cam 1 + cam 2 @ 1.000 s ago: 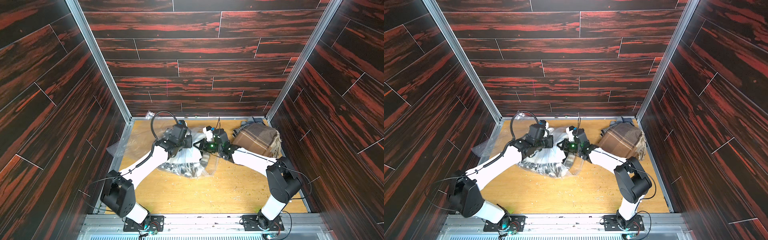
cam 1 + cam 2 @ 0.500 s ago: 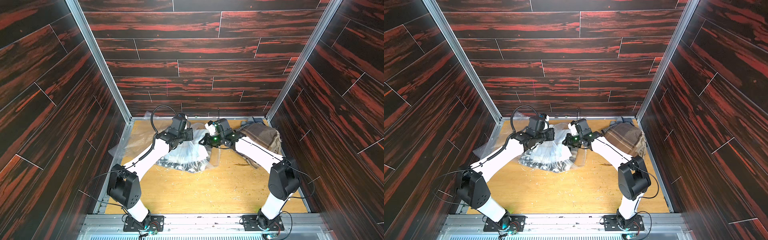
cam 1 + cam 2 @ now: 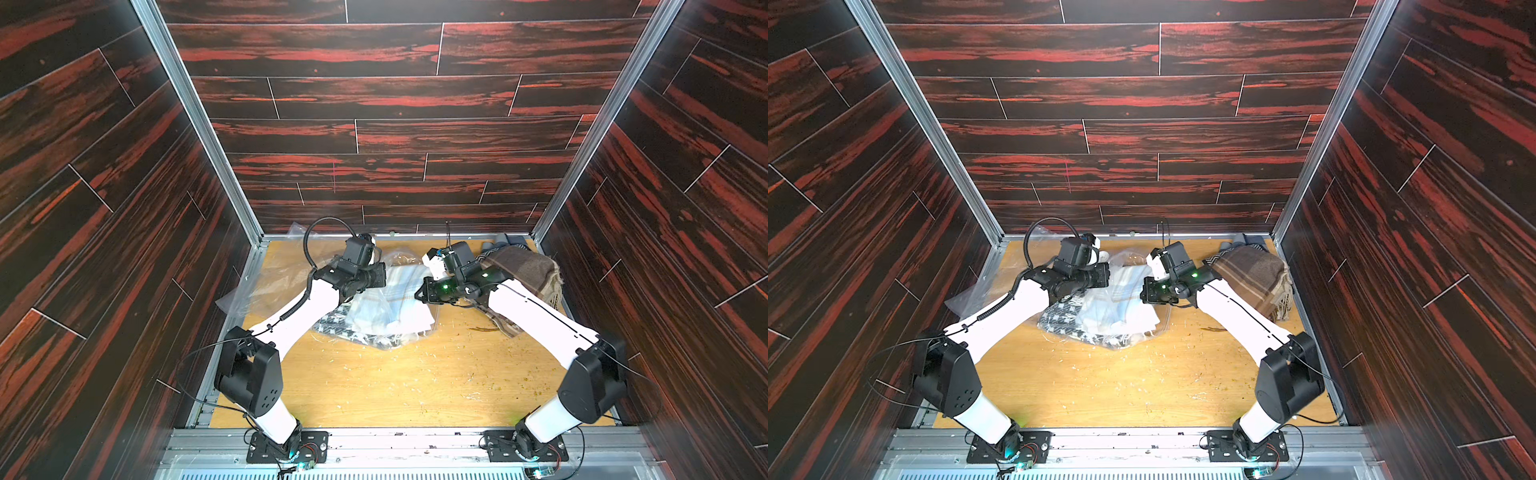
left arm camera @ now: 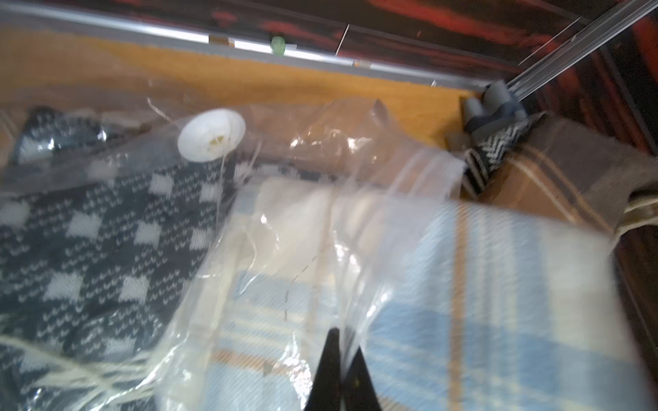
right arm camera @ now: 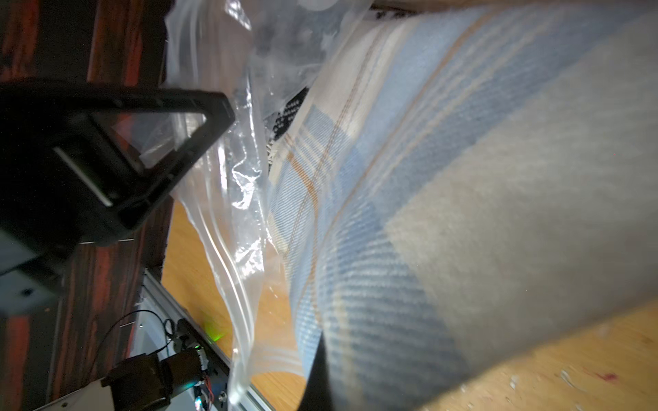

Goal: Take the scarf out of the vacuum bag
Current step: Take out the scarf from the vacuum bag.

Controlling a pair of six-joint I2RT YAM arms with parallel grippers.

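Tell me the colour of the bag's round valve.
The valve is white, clearest in left wrist view.

arms [image 3: 299,316]: white links, black joints | cable [image 3: 308,245]: black, ribbed loop | bases [image 3: 286,446]: black plates

vacuum bag [image 3: 395,326] mid-table, brown scarf [image 3: 528,266] far right, near table [image 3: 374,386] open

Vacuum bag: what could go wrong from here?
1. The left gripper pinches only thin film of the clear crinkly plastic vacuum bag; it could slip, and the bag would follow the light-blue plaid scarf.
2. The dark checked knit scarf lies beside it inside and may drag out too.
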